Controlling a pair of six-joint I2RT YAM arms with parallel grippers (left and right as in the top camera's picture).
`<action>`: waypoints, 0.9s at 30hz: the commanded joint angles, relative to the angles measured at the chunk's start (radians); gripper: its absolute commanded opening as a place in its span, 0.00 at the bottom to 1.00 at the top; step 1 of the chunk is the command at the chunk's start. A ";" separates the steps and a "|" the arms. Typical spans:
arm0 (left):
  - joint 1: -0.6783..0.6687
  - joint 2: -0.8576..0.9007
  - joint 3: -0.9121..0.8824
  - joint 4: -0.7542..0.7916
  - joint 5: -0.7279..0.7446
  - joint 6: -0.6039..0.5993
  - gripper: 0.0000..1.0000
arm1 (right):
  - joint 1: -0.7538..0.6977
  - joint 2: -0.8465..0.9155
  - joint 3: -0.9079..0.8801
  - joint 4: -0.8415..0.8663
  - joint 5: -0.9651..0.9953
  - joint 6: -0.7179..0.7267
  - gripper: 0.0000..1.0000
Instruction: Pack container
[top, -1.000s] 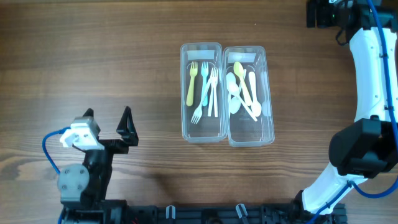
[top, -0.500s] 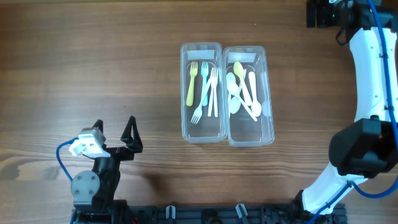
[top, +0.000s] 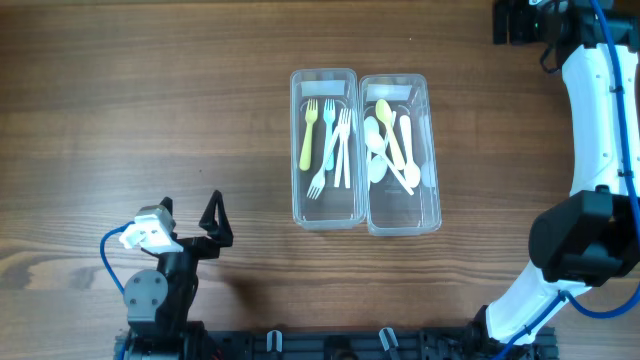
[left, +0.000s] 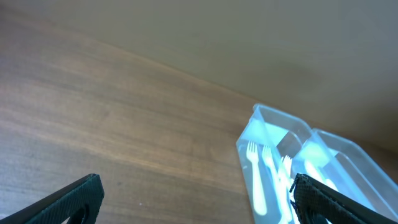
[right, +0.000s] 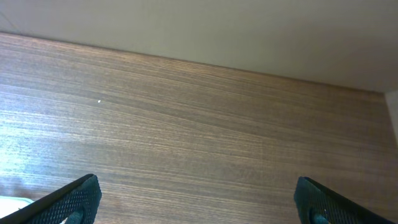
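The left wrist view's lower edge crops the fork container (left: 266, 132).

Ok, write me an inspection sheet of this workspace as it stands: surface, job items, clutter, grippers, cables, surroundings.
Surface: brown wood-grain table.
Job's things: two clear rectangular plastic containers stand side by side. The left container holds a yellow plastic fork, a light blue fork and white forks. The right container holds a yellow-green spoon and white spoons.
Clutter: nothing seen.
Grippers: left gripper open, empty, at the front left. Right gripper open, empty, at the far right.
Cables: blue cable loop at the left arm; blue cable along the right arm.
Surroundings: black rail along the front edge; beige wall behind.
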 joint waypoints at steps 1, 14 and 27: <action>-0.005 -0.011 -0.036 0.013 -0.006 -0.013 1.00 | 0.007 0.001 -0.005 0.002 0.013 -0.009 1.00; -0.005 -0.011 -0.036 0.011 -0.024 0.070 1.00 | 0.007 0.001 -0.005 0.002 0.013 -0.008 1.00; -0.005 -0.010 -0.036 0.011 -0.024 0.070 1.00 | 0.007 0.001 -0.005 0.002 0.013 -0.009 1.00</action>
